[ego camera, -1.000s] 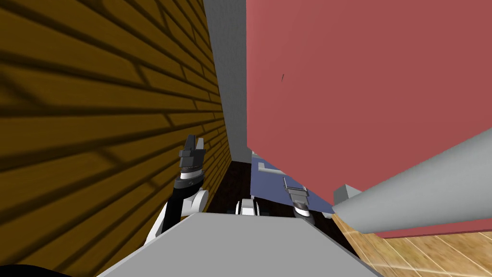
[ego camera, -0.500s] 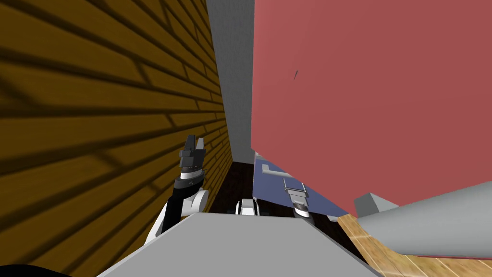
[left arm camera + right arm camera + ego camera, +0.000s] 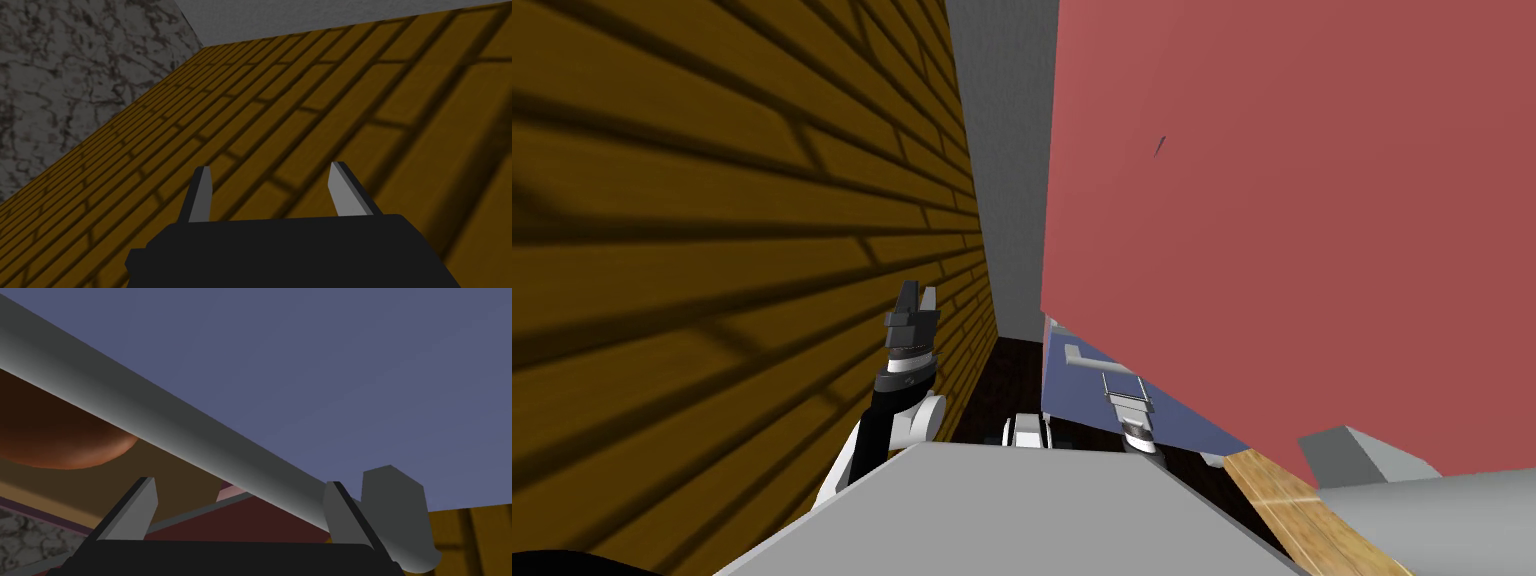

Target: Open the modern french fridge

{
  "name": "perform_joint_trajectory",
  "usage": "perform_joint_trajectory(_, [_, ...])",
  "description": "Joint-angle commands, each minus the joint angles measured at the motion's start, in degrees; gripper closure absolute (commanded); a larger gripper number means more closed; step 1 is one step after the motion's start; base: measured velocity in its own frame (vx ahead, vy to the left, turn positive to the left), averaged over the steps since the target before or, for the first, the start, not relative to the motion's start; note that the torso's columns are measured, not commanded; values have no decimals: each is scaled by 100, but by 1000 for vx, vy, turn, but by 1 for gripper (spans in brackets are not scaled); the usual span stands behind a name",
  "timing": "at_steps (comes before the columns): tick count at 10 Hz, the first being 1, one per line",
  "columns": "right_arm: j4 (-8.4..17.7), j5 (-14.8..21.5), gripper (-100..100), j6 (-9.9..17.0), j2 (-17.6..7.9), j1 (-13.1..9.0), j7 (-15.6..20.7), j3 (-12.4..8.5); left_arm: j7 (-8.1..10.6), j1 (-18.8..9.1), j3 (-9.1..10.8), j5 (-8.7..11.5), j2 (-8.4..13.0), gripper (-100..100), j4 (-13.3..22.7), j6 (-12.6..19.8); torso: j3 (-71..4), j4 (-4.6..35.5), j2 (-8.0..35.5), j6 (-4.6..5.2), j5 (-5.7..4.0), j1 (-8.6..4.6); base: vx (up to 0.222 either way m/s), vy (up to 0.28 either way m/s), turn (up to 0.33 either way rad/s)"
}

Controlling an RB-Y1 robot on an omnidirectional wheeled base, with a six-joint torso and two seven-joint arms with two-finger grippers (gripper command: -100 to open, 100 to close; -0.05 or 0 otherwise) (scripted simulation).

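The fingers (image 3: 142, 503) of the right gripper (image 3: 240, 483) stand wide apart, open, with nothing clamped between them. A grey bar handle (image 3: 200, 438) runs slantwise across the gap just beyond their tips. One finger overlaps the bar near its end, but I cannot tell whether it touches. Just beside that finger, a blocky grey mount (image 3: 395, 508) fixes the bar to the fridge's blue door (image 3: 325, 363), which spreads flat behind the handle.

In the head view the right gripper (image 3: 1124, 382) sits low against the same blue door (image 3: 1082, 405), ahead and slightly to my right. Above and to the right of it a large red panel (image 3: 1292, 200) slants across. It carries a thick grey handle (image 3: 1432, 500) of its own on a grey block (image 3: 1352, 450). A strip of pale wooden floor (image 3: 1292, 510) shows below the red panel.

The left gripper (image 3: 914, 295) is held up beside the yellow-brown brick wall (image 3: 712, 250), well apart from the fridge. Its fingers (image 3: 200, 195) are also parted and hold nothing.
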Motion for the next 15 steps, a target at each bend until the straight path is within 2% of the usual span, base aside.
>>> perform_joint_trajectory(1, [286,17,-100,-39,53,-103,449,-80,0,0,0,0,0,0,0,0,-2,-2,-1,2,2,3,31,83,12])
perform_joint_trajectory(3, [286,17,-100,-39,53,-103,690,-80,0,0,0,0,0,0,0,0,-1,-1,0,3,3,5,39,64,1])
perform_joint_trajectory(4, [477,25,-100,-72,96,-176,908,-138,0,0,0,0,0,0,0,0,0,-1,4,4,-1,-10,36,67,-6])
perform_joint_trajectory(5, [477,25,-100,-72,96,-176,1035,-138,0,0,0,0,0,0,0,0,-2,-5,-7,-10,-7,2,35,57,-3])
perform_joint_trajectory(6, [651,32,-100,-111,147,-244,1220,-195,0,0,0,0,0,0,0,0,-9,-8,-17,-14,-5,2,32,64,-4])
perform_joint_trajectory(7, [651,32,-100,-111,147,-244,1353,-195,0,0,0,0,0,0,0,0,-14,-12,-28,-23,-8,11,37,60,-4])
perform_joint_trajectory(8, [807,39,-100,-160,208,-306,1536,-251,0,0,0,0,0,0,0,0,-20,-14,-38,-29,-8,12,46,71,-4])
perform_joint_trajectory(11, [945,44,-100,-224,278,-362,1900,-304,0,0,0,0,0,0,0,0,-31,-23,-64,-56,-18,22,27,52,2])
perform_joint_trajectory(13, [1169,53,-100,-414,444,-456,2271,-400,0,0,0,0,0,0,0,0,-36,-24,-73,-60,-15,31,42,72,16])
perform_joint_trajectory(15, [1169,53,-100,-414,444,-456,2328,-400,0,0,0,0,0,0,0,0,-37,-21,-73,-68,-13,32,20,40,-21])
